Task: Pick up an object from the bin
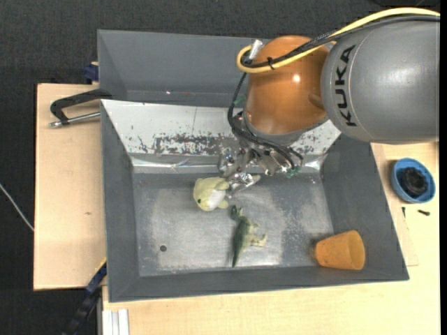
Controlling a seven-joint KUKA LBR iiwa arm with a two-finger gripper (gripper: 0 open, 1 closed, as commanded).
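The pale yellowish lump (209,192), rounded and soft-looking, lies on the floor of the bin (167,222) a little left of its middle, close to the foot of the far wall. The gripper (237,176) is at the lump's far right edge, just beside it and perhaps touching it. The metal parts there run together, so it cannot be told whether the claw is released or clenched, and nothing can be seen held in it.

Just near of the lump and slightly right, a slim green toy lizard (240,239) lies stretched out, its length running from far to near, with a small pale patch at its right side. It is apart from the lump and from the gripper. Well to the right, in the near right corner, an orange cone-shaped piece (340,250) lies on its side against the near wall.

Above the gripper sits the rounded orange wrist cover (283,86), with a yellow cable (314,37) looping over it. The grey arm (391,68) reaches in from the right over the far right part of the bin.
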